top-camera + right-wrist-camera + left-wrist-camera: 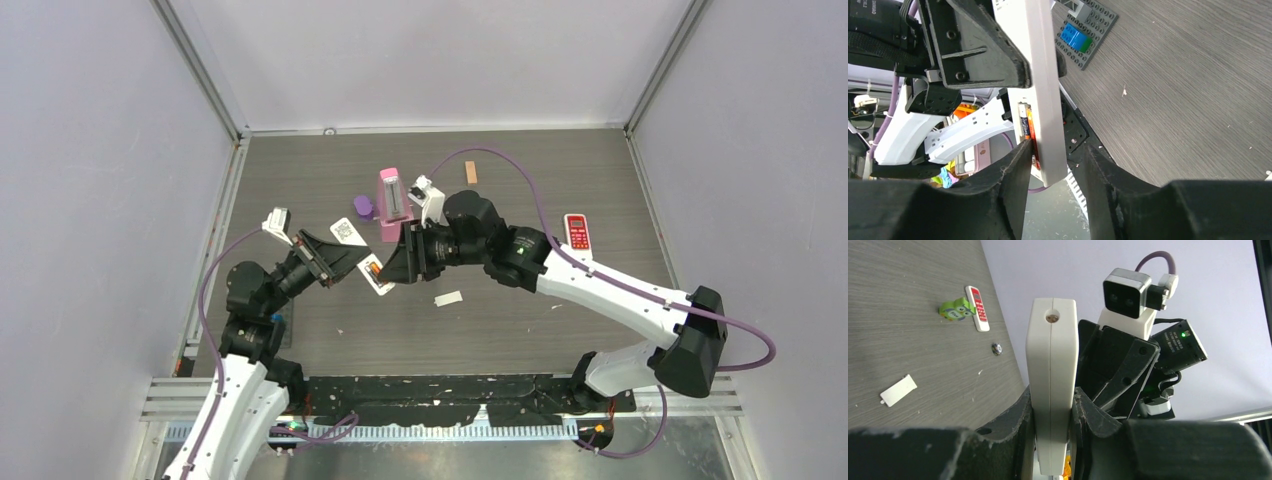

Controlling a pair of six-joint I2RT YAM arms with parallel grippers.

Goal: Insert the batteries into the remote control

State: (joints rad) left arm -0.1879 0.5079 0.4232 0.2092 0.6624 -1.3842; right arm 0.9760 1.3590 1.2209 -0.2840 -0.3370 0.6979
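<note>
From seven o'clock the left arm (245, 300) bends up and aims the left gripper (356, 266) toward three o'clock, jaws clamped on the remote control (378, 279), while the right arm (610, 295) sweeps in from four o'clock, the right gripper (400, 264) facing nine o'clock, fingers parted astride the remote's end.

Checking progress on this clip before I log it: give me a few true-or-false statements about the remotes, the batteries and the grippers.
1. The left gripper is clamped on the white remote. True.
2. The battery cover is fitted on the white remote. False: it lies on the table, apart from the remote.
3. Batteries sit in the white remote's open compartment. True.
4. The right gripper holds the red remote. False: the red remote lies on the table, and the right gripper straddles the white remote's battery end.
</note>
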